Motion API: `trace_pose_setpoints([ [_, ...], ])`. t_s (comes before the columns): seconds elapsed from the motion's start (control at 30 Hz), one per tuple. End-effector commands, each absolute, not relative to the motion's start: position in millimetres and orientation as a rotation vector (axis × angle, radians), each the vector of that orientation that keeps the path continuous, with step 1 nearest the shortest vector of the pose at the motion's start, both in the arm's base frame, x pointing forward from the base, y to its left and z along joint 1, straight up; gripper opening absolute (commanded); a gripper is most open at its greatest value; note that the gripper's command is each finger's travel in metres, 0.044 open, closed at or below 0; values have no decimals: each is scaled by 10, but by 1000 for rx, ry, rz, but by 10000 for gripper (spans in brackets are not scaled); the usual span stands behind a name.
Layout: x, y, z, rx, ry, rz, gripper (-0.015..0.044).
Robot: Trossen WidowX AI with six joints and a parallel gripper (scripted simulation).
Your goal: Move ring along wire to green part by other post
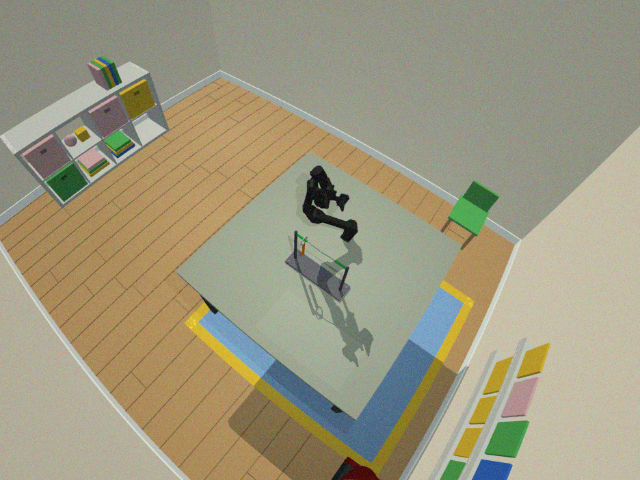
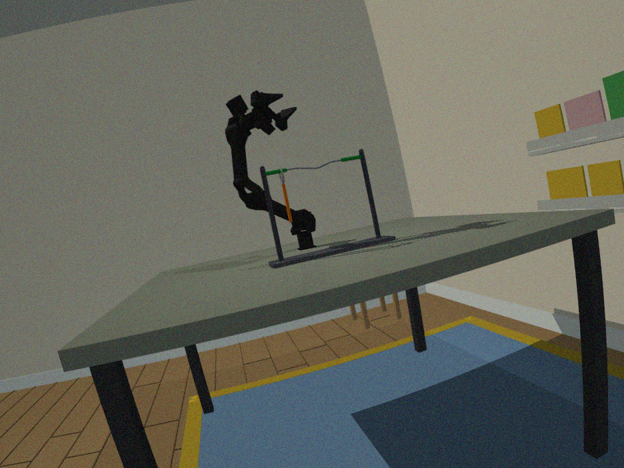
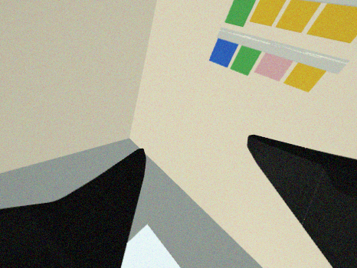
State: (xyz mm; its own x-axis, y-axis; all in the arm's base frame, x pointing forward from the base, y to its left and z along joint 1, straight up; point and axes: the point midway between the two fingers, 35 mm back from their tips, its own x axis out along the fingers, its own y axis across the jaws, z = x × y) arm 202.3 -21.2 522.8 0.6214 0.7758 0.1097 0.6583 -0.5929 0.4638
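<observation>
The ring (image 1: 303, 241) (image 2: 281, 176) hangs around the green wire part beside the left post (image 1: 295, 249) (image 2: 272, 216), near that part's inner end. Its orange handle (image 1: 303, 249) (image 2: 287, 201) points down, free of the gripper. The thin grey wire (image 2: 312, 168) runs to the other green part (image 1: 340, 264) (image 2: 351, 159) at the right post (image 1: 343, 279) (image 2: 369, 196). My gripper (image 2: 289, 101) (image 3: 195, 147) is wide open and empty, high above the wire and apart from ring and stand. Neither ring nor stand shows in the wrist view.
The posts stand on a dark base bar (image 1: 315, 273) on the grey-green table (image 1: 247, 268) (image 2: 166, 302). The arm's own base (image 2: 304, 239) is behind the stand in the exterior view. Shelves and walls are far off.
</observation>
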Motion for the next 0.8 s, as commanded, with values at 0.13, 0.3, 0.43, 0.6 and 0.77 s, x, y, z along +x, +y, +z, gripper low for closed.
trace_pose_setpoints([
  [0.13, 1893, -185, 5266, 2421, 1089, 468, 269],
  [0.3, 1615, -76, 5327, 2304, 961, 550, 160],
  [0.43, 1427, 54, 5348, 2201, 862, 600, 160],
  [0.6, 1248, 256, 5341, 2066, 745, 643, 160],
  [0.77, 1138, 486, 5294, 1924, 639, 666, 160],
])
